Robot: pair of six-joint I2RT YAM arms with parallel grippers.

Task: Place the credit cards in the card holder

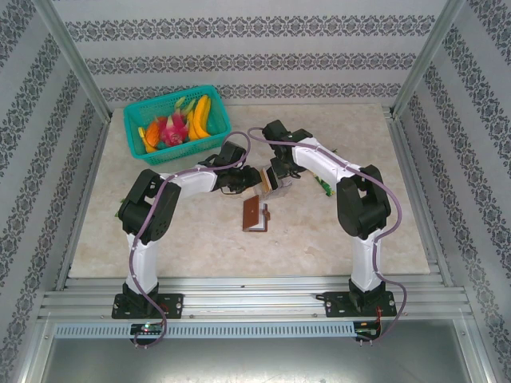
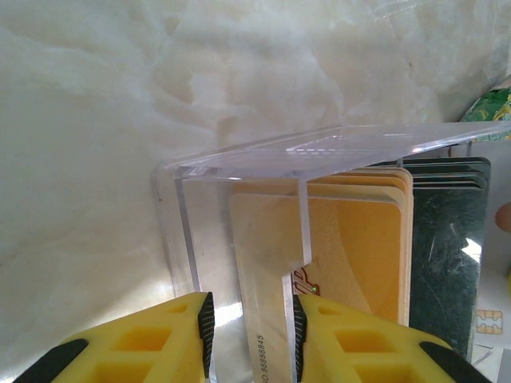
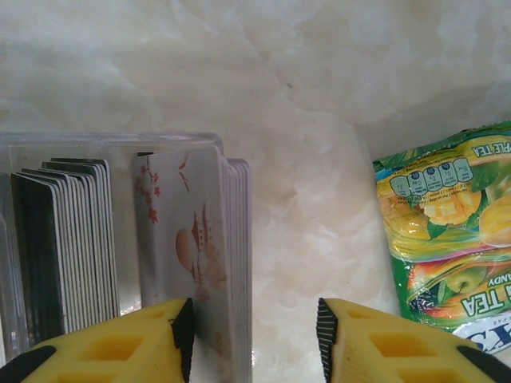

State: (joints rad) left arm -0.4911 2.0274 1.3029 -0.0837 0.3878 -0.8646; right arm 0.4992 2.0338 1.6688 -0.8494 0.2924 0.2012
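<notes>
step: pulling a card from the clear box (image 2: 263,167) – cards not yet in the holder, so early in the task by my read.
left gripper (image 2: 249,335): yellow fingers part open across one end of the clear box, steadying it near the table (image 1: 335,231) centre.
right gripper (image 3: 254,339): jaws apart, straddling the whitish card stack (image 3: 196,231) at the box's end; one finger sits against the front card, the other is clear of it. Not gripping yet as far as I can see.
credit cards: standing on edge inside the box – orange-yellow group (image 2: 351,239), dark group (image 2: 447,239), whitish w/ red blossom print.
card holder (image 1: 255,214): brown, lying on the table just nearer the arms' side than the box, apart from both grippers.
next move: prob. close right jaws on one or few whitish cards, lift straight up while left keeps the box down; thin, packed cards may come out several at once.
surface: pale marble-look top.
snack packet (image 3: 447,239): green-yellow, beside the box toward the table's right edge.
basket (image 1: 176,124): teal, toy fruit inside, far-left corner.
room: patterned wallpaper panels, metal frame posts.
</notes>
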